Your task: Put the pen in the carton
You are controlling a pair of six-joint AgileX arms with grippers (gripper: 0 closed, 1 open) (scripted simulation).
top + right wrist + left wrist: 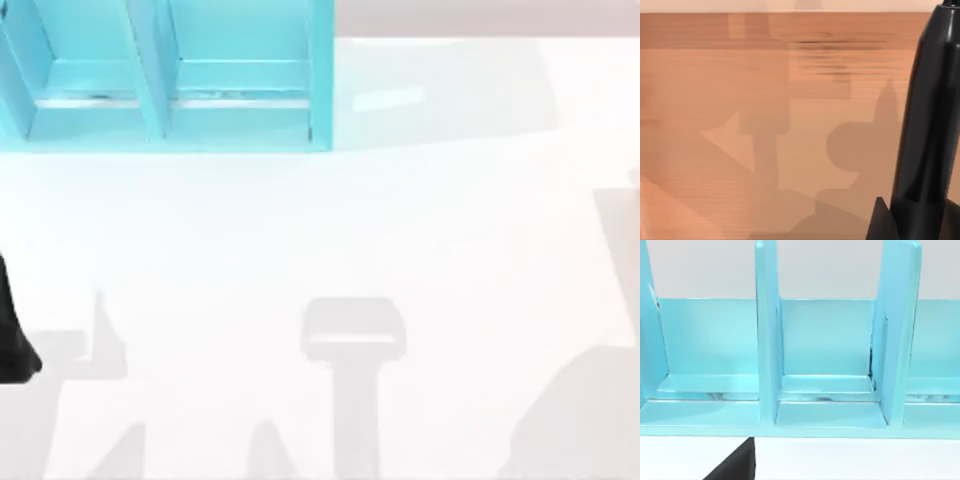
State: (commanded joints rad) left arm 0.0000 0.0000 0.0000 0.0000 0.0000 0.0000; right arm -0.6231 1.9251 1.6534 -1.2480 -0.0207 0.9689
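Observation:
The carton (240,128) is a teal box with upright dividers, standing at the table's far left. The left wrist view faces its open compartments (830,412) from close by. A black part of my left gripper (12,345) pokes in at the table's left edge, well in front of the carton, and its dark tip (735,466) is in the left wrist view. The pen (930,125), slim, glossy and black, rises close to the right wrist camera. My right gripper (900,225) is shut on its lower end, with a dark finger (879,217) on each side of it. The pen's label band is hidden.
The white table (330,240) spreads open in front of and to the right of the carton, crossed by grey arm shadows near the front edge. The right wrist view looks onto a brown wood-grain surface (740,125) with shadows on it.

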